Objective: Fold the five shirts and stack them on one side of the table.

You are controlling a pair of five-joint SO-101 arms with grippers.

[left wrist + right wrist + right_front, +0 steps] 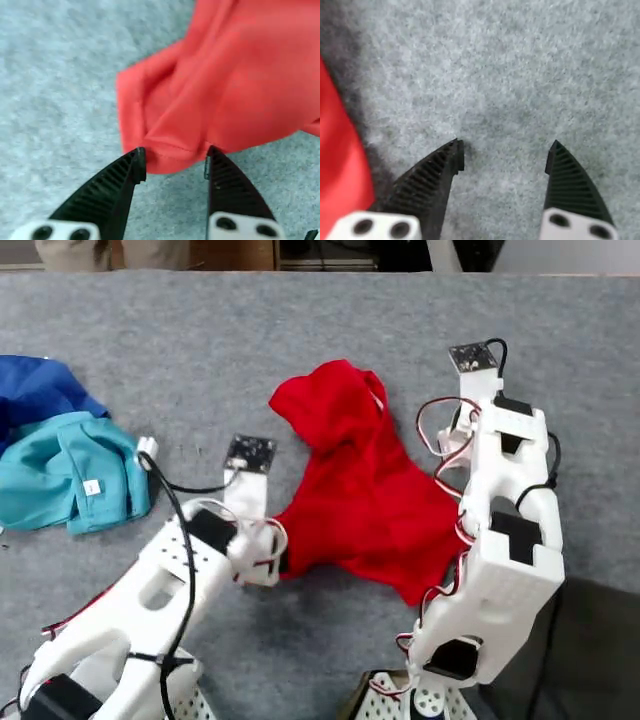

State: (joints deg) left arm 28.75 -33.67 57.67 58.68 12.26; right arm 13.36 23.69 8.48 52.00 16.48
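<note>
High view: red shirt (365,490) lies crumpled, its near corner at the left claw (268,558).
Left wrist: claw part open and holding nothing, hem corner between the tips. Advice: drop lower, pinch on the hem.
Right wrist: right claw (505,155) is wide open and empty over the table (520,75), shirt beside one finger.

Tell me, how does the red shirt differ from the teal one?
The red shirt lies loose and crumpled in the middle of the table, between the two arms. The teal shirt is gathered into a compact bundle at one side, against a blue shirt. The left arm has its open jaws at a corner of the red shirt; no jaws are at the teal shirt. Both lie on the grey table.
</note>
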